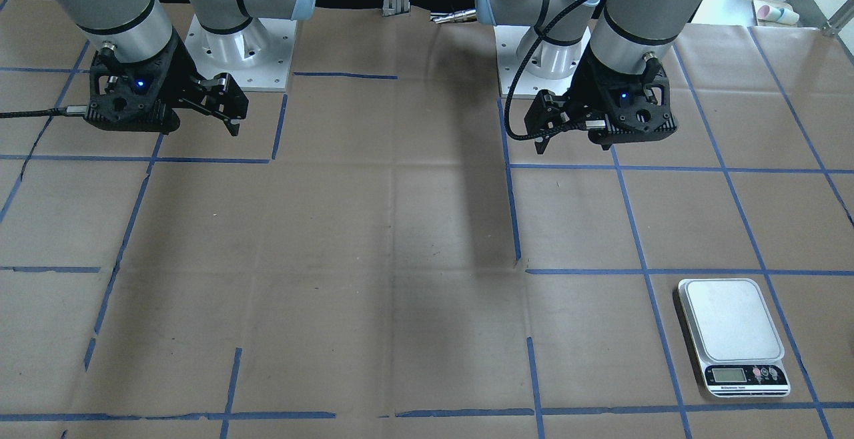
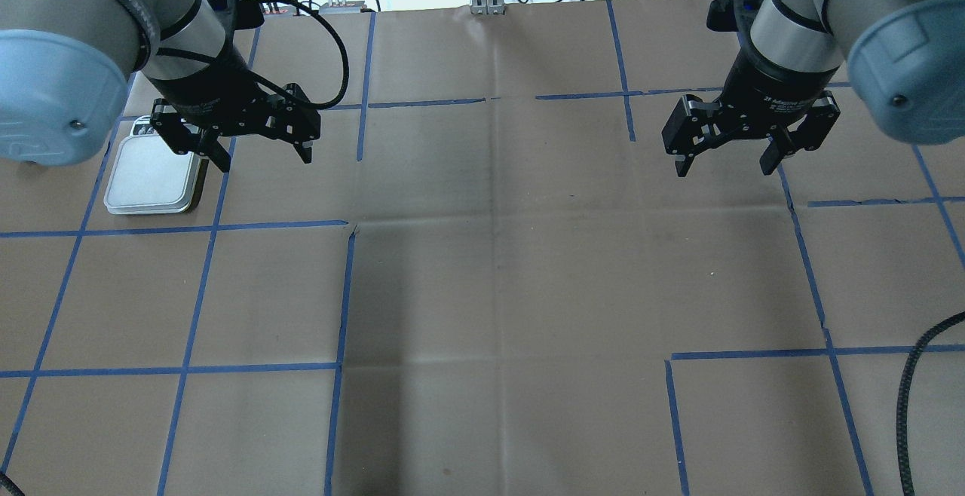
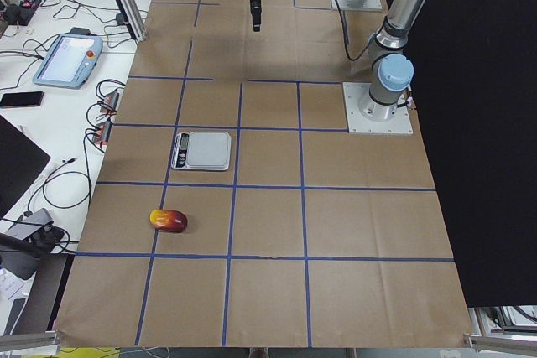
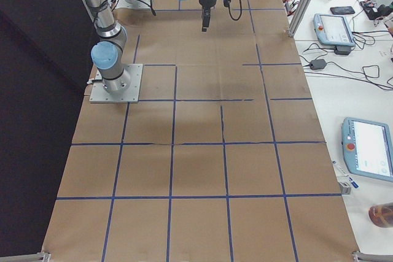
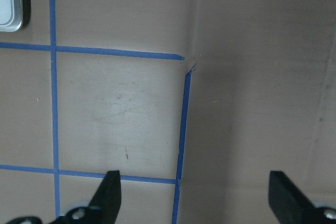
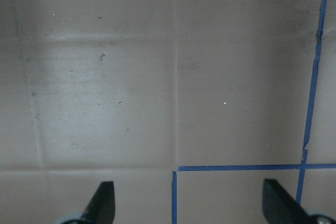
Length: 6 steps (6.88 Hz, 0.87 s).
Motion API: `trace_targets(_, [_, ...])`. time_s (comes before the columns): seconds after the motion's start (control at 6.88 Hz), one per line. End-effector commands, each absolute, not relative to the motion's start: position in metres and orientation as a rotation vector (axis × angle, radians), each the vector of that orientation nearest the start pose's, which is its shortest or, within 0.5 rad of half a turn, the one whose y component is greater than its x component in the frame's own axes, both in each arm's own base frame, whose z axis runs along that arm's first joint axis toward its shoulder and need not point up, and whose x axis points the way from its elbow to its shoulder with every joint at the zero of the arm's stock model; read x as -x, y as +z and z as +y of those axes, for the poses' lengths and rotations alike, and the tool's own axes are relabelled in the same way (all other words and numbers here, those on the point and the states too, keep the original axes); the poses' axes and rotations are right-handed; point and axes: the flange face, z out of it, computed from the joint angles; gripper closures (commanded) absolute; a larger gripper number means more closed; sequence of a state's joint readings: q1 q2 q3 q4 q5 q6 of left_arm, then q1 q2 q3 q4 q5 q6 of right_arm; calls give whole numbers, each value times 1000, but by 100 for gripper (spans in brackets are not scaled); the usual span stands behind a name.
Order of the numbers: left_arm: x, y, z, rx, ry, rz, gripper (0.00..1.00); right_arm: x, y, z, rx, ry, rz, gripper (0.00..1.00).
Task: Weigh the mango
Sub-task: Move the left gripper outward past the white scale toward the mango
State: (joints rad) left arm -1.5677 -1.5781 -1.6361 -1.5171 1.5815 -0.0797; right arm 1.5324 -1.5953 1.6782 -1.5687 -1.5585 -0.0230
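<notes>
The left hand (image 2: 264, 158) and right hand (image 2: 724, 170) hang above the bench (image 2: 497, 292), fingers spread wide, holding nothing. The mango (image 3: 169, 221) lies near the scale (image 3: 202, 150), not touching it

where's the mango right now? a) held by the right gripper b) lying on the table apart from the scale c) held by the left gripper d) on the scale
B: the mango lies apart from the scale, whose platform is bare.
</notes>
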Motion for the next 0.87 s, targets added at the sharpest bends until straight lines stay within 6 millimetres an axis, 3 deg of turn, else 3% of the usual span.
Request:
trace_targets(0.0, [131,460,-494,129,21,3128,0,-116,447,-476,-25,131,3124,0])
trace_targets(0.44, [124,468,-499,144,-8,3128,0,-116,448,-476,-25,129,3124,0])
trace_targets(0.58, [112,467,-511,113,-50,3130,0,-116,448,-476,-25,129,3124,0])
trace_targets(0.73, [81,462,-524,96,-57,3134,0,-116,447,-476,-25,131,3124,0])
